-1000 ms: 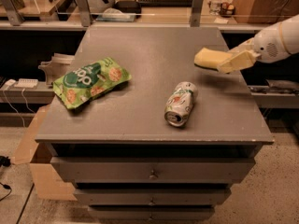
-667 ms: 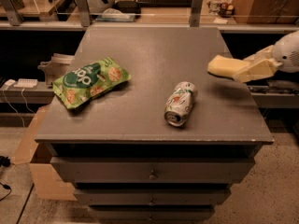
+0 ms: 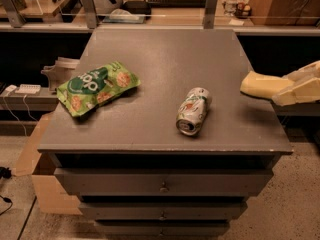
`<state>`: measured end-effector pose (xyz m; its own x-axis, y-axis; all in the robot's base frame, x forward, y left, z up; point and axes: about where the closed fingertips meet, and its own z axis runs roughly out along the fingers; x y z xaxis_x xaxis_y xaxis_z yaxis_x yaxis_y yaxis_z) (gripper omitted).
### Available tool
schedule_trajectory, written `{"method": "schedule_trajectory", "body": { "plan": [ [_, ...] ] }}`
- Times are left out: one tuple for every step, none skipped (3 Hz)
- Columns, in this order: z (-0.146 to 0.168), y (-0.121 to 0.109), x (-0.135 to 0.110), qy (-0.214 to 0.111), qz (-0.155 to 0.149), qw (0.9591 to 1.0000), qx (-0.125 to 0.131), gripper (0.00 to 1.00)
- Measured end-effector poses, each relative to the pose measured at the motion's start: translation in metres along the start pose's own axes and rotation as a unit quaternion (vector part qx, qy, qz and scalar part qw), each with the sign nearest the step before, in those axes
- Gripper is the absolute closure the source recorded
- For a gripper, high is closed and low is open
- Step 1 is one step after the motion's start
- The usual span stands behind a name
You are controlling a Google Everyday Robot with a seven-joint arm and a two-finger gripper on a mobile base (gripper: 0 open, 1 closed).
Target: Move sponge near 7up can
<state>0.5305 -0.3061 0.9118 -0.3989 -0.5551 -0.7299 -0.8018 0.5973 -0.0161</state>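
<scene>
The tool (image 3: 282, 88) has swung out right, clamped on the sponge (image 3: 257, 84), which now hangs past the right edge of the surface (image 3: 150, 129). The 7up can (image 3: 193, 111) lies mid-surface, farther off. That looks like ground lost.

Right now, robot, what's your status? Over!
Gripper at table's edge, right of view, shut on sponge, held aloft. 7up can on its side mid-table, apart from sponge. Nothing between them; chip bag beyond the can.
</scene>
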Motion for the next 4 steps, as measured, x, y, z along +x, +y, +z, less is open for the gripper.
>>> {"method": "schedule_trajectory", "body": {
  "plan": [
    [0.003,0.017,0.011,0.023,-0.004,0.9996,-0.016,1.0],
    [0.018,0.03,0.019,0.053,-0.012,0.9983,-0.021,1.0],
    [0.036,0.037,0.019,0.073,-0.023,0.9967,-0.028,1.0],
    [0.052,0.042,0.016,0.084,-0.036,0.9951,-0.036,1.0]
  ]
}}
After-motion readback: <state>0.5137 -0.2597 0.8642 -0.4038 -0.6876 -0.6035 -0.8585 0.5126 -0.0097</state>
